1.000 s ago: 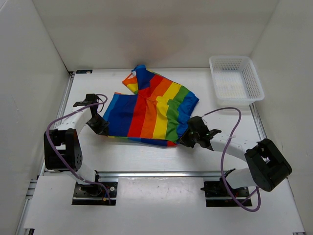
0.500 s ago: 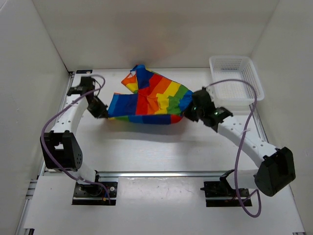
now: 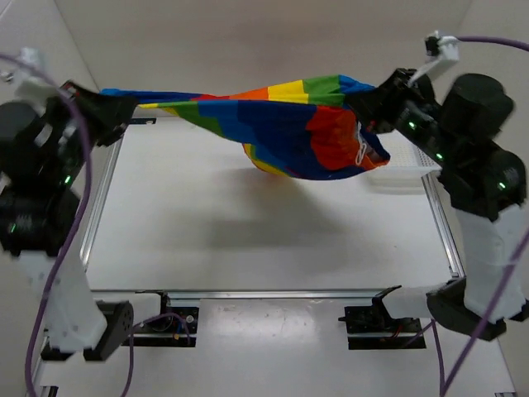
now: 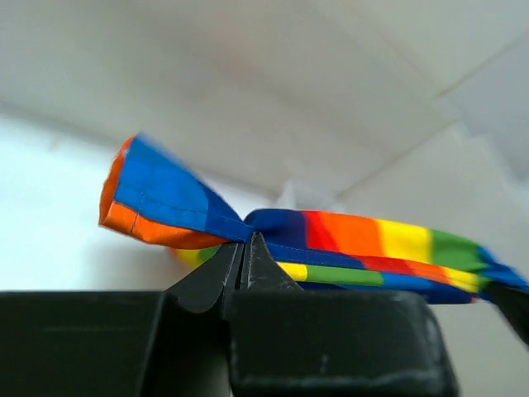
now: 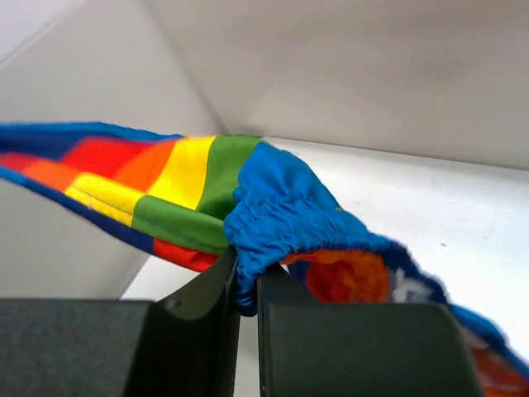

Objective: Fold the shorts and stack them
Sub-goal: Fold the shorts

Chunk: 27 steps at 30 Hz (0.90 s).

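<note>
from above: holding the shorts (image 3: 289,132) stretched out in mid-air, well above the tabletop (image 3: 248,240), with the left pincer (image 3: 122,109) at one end and the right pincer (image 3: 365,106) at the other. sagging in the middle, bunched toward the right end, stripes twisted, no part resting on the tabletop. partly hiding a white basket (image 3: 407,170) at the far right. nothing folded and nothing stacked anywhere in sight.

from the left wrist: pinching a thin blue edge of the shorts (image 4: 364,240) with the left pincer (image 4: 246,241), tips pressed together on the cloth. a short flap sticking out to the left of the grip, the rest running off fairly taut to the right.

from the right wrist: pinching a gathered blue hem of the shorts (image 5: 186,186) with the right pincer (image 5: 245,273), closed tight on it. probably the elastic waistband, judging by the puckering. loose cloth hanging just beside the grip.

judging from all three: early in the task. gripped at both ends and spread in the air, likely in order to be laid out flat. flattening on the tabletop, folding over and setting down as a stack all left to do.
</note>
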Tool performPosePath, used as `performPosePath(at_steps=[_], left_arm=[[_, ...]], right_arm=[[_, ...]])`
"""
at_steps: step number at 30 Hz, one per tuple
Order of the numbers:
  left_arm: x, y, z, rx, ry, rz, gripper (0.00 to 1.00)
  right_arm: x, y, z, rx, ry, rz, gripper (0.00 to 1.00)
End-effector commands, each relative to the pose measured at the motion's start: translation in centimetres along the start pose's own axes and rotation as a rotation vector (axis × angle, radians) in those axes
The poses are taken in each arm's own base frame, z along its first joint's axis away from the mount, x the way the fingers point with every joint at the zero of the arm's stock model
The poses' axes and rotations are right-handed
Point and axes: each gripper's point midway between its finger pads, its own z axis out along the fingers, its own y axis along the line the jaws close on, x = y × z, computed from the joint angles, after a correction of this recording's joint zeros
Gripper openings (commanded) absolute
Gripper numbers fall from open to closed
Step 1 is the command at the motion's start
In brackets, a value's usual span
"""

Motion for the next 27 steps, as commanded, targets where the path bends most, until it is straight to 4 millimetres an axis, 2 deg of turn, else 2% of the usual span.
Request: performPosePath(at_steps=[1,3,4,5,7,8,9,12,14,15,17,18,20,21,23,24,26,27], left_arm=[[-3.5,-2.7,-6.4,0.061,-0.188,0.002,0.1],[-4.5,-3.5,-9.1,0.078,-0.255,0.008,0.1],[-5.6,-4.7,-11.6,0.116,-0.322,0.008,0.1],[-6.2,-4.7,-12.4,0.107,-0.351,0.005,0.1],[-7.4,-5.9,-15.8,0.139,-0.429,0.01,0.1],[-7.9,-6.3,-16.9,0.153,-0.461,0.012,0.1],[-8.1,-6.5,-17.8,0.156,-0.479,0.011,0.1],[-8.5,-7.3,-19.0,0.187,-0.505,0.036,0.1],[-8.4,-7.3,-18.4,0.187,-0.49,0.047,0.1],[-8.3,-7.3,-17.6,0.194,-0.468,0.046,0.1],[-7.8,-6.5,-15.7,0.163,-0.427,0.04,0.1],[-7.2,-5.8,-13.4,0.137,-0.377,0.036,0.1],[-6.4,-4.8,-10.5,0.105,-0.322,0.04,0.1],[-5.6,-3.4,-7.2,0.06,-0.263,0.031,0.1],[-4.5,-2.0,-3.7,0.021,-0.195,0.037,0.1],[-3.1,-0.2,-0.1,-0.03,-0.127,0.038,0.1],[-1.8,1.6,3.2,-0.073,-0.064,0.04,0.1],[-0.4,3.3,6.2,-0.116,-0.004,0.031,0.1]], right_arm=[[0.0,2.0,-5.7,-0.115,0.017,-0.115,0.0],[-0.4,3.1,-7.7,-0.166,-0.007,-0.121,0.0],[-0.8,3.6,-9.0,-0.186,-0.028,-0.125,0.0],[-0.7,3.8,-9.6,-0.203,-0.024,-0.126,0.0],[-0.9,5.0,-11.0,-0.262,-0.033,-0.125,0.0],[-1.2,5.5,-12.0,-0.285,-0.05,-0.13,0.0],[-1.2,5.7,-12.1,-0.296,-0.045,-0.122,0.0],[-2.0,6.3,-14.6,-0.318,-0.096,-0.106,0.0],[-1.5,5.9,-14.5,-0.298,-0.09,-0.069,0.0],[-1.4,5.6,-14.9,-0.282,-0.095,-0.055,0.0],[0.2,3.5,-13.0,-0.182,-0.056,-0.025,0.0],[0.7,2.7,-12.7,-0.147,-0.051,-0.021,0.0],[2.9,0.5,-10.8,-0.055,0.005,-0.001,0.0],[3.4,-1.0,-10.1,0.019,0.008,0.002,0.0],[5.7,-3.4,-7.3,0.112,0.075,-0.007,0.0],[6.8,-4.7,-5.5,0.16,0.109,-0.022,0.0],[8.6,-7.6,-2.7,0.272,0.143,-0.048,0.0],[10.2,-8.8,-0.7,0.308,0.193,-0.061,0.0]])
